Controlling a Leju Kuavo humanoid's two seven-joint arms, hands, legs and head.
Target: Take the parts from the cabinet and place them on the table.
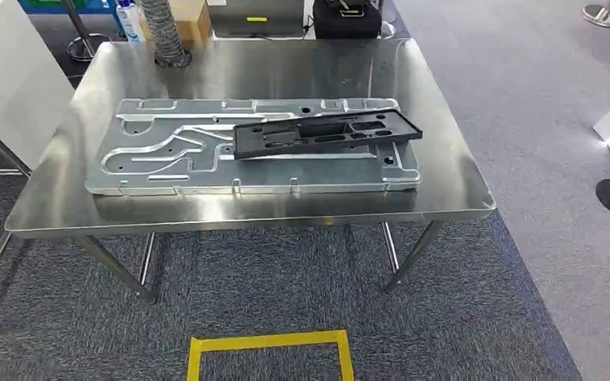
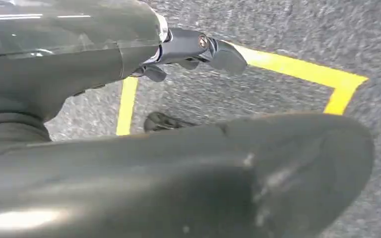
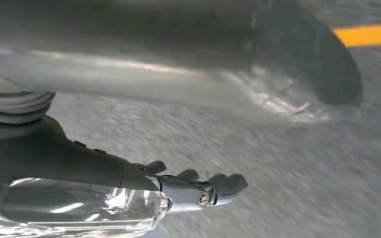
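Black part [image 1: 327, 133] on plate [image 1: 167, 151], mid-table [image 1: 445, 198]

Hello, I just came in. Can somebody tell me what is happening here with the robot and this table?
Nothing is being handled right now. A large silver metal plate lies flat on the steel table, and a black part rests on top of it. The left hand and the right hand hang over the grey carpet, holding nothing. A square of yellow tape marks the floor in front of the table.
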